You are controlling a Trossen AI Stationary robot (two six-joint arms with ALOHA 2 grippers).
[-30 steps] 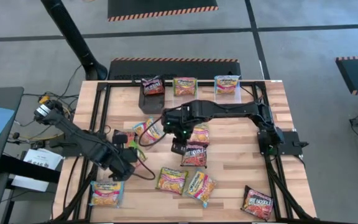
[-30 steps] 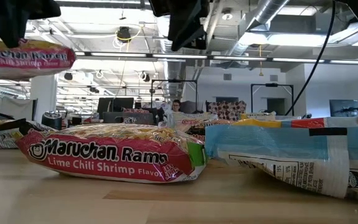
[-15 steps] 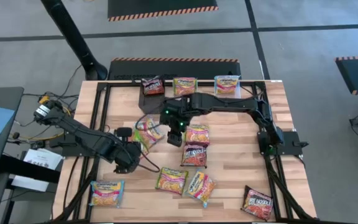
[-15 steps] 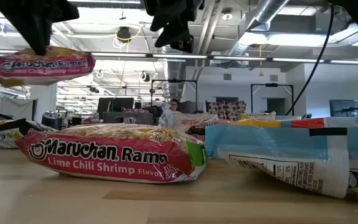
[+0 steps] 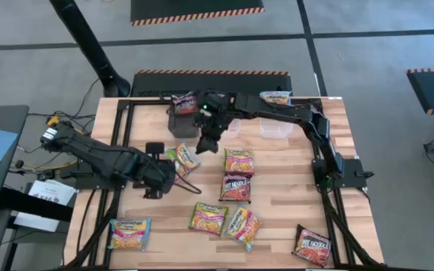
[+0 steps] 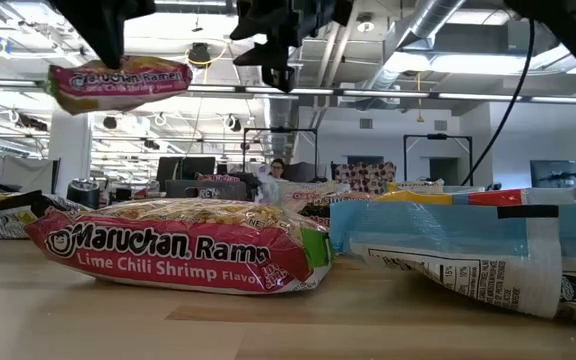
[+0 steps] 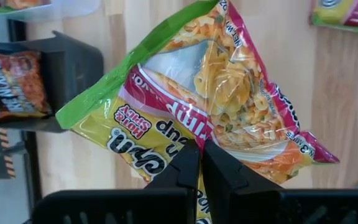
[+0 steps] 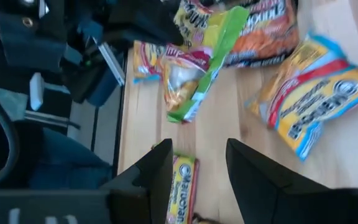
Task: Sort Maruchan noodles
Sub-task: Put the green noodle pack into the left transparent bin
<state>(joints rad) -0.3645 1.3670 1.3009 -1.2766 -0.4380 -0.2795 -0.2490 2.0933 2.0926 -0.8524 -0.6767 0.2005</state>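
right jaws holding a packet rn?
No, the right gripper stands open with nothing between its jaws; only the left gripper pinches a packet.

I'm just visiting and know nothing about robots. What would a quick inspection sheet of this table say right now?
Surface: wooden table inside a black frame.
Job's things: Maruchan noodles packets scattered across it; three sit in tubs at the far edge.
Clutter: black tub, clear tubs.
Grippers: left gripper shut on a lime chili shrimp packet, held in the air; right gripper open, empty, above the table, short of the tubs.
Cables: wires beside the table's left edge.
Surroundings: grey floor with striped mats; open office behind.
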